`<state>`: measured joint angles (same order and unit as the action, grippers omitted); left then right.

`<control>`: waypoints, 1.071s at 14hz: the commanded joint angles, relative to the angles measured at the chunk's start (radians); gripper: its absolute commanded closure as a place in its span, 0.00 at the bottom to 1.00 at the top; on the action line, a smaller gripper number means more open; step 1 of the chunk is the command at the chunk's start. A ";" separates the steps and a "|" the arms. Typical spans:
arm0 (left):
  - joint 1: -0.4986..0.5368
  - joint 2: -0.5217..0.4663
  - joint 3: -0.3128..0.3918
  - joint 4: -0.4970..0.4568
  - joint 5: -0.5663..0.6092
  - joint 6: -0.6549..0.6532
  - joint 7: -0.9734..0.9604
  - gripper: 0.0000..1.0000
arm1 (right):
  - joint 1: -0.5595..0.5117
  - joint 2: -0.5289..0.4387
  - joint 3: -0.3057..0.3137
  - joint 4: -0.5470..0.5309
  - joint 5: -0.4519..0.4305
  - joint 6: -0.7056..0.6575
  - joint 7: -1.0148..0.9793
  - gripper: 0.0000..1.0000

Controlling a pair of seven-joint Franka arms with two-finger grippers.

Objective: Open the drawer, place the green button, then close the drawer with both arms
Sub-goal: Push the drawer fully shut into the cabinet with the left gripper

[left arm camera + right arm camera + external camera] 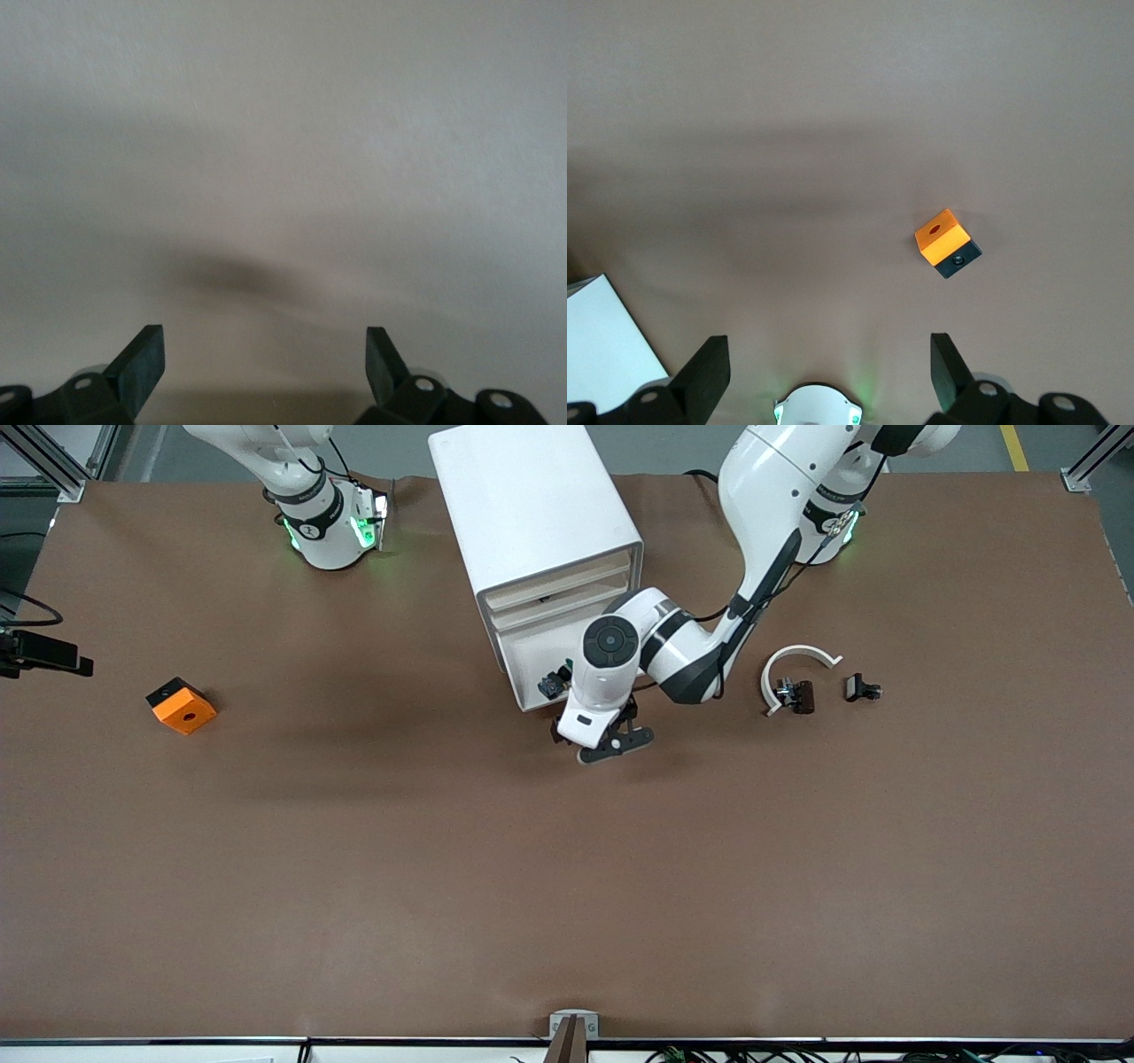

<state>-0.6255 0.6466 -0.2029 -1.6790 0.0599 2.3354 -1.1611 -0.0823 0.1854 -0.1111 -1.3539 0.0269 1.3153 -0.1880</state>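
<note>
Left gripper [592, 737] spread before cabinet [540, 549], button [555, 683] in bottom opening, right gripper [824, 367] spread above table [443, 868], orange block [181, 705] apart.

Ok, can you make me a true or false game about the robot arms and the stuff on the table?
1. The orange block lies toward the right arm's end of the table. True.
2. The left arm has its jaws shut on the button. False: its jaws are open and hold nothing.
3. The left arm reaches to the front of the white cabinet. True.
4. The white curved strip sits on top of the cabinet. False: it lies on the table, toward the left arm's end.
5. The right arm has its jaws open. True.
</note>
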 commanded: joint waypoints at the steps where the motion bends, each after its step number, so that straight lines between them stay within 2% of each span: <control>1: 0.004 -0.051 -0.041 -0.071 0.009 0.010 -0.031 0.00 | -0.008 -0.049 0.028 0.004 0.011 -0.013 -0.005 0.00; 6: 0.004 -0.050 -0.102 -0.110 0.008 0.007 -0.090 0.00 | -0.005 -0.144 0.025 -0.099 0.004 0.013 -0.005 0.00; 9: 0.016 -0.051 -0.148 -0.111 -0.006 -0.019 -0.126 0.00 | -0.007 -0.162 0.025 -0.094 -0.001 0.006 -0.010 0.00; 12: 0.020 -0.051 -0.159 -0.110 -0.142 -0.027 -0.124 0.00 | -0.002 -0.179 0.030 -0.100 -0.001 0.004 -0.010 0.00; 15: 0.020 -0.047 -0.159 -0.110 -0.202 -0.027 -0.123 0.00 | 0.042 -0.195 0.022 -0.103 -0.002 0.024 -0.005 0.00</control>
<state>-0.6221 0.6285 -0.3473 -1.7617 -0.0958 2.3190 -1.2776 -0.0651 0.0314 -0.0870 -1.4202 0.0271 1.3204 -0.1898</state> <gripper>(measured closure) 0.000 0.000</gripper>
